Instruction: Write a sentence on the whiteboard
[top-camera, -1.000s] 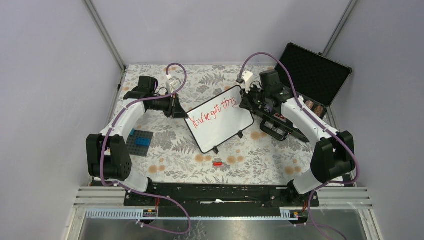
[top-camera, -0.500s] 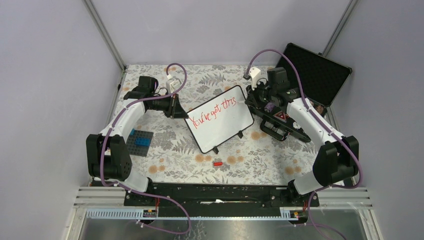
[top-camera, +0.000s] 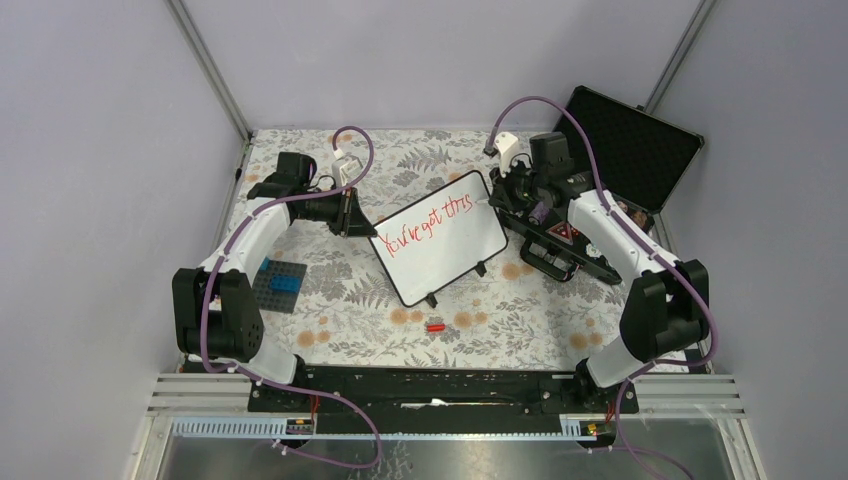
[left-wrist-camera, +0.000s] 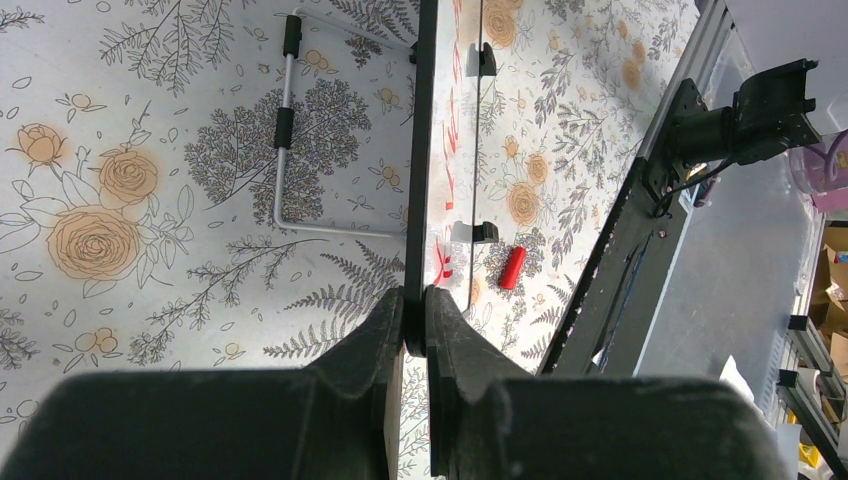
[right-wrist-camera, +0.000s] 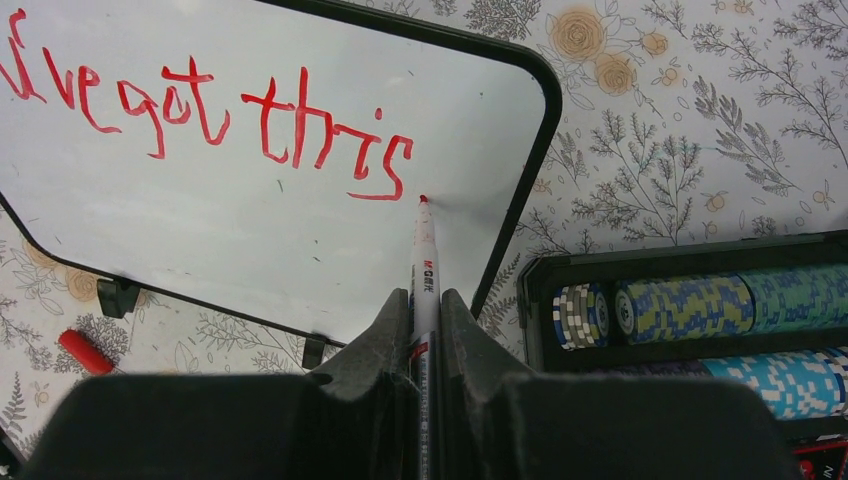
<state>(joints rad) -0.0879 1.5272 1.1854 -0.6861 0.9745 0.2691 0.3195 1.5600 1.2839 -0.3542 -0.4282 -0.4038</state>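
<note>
Left gripper (left-wrist-camera: 415, 300) didn't shift over the last second. Its jaws were pinched on the thin edge of the whiteboard (top-camera: 440, 262), which ran straight out ahead of the fingers and stood tilted on its feet. The red cap (top-camera: 435, 326) lay on the table ahead and to the right of that hand, apart from the board.

The sentence (right-wrist-camera: 200, 110) read "You've got this" and I saw no new stroke in it compared with a second ago.

The marker (right-wrist-camera: 425, 270) was clamped in the right gripper (right-wrist-camera: 425, 300), sticking straight out ahead. Its red tip sat just past the last "s", near the board's right rim. I couldn't tell whether it touched.

What changed: the right arm backed off toward the case (top-camera: 625, 150), then came part way back. Poker chips (right-wrist-camera: 680, 308) sat to that hand's right.

My read: writing done, or one closing mark pending.
</note>
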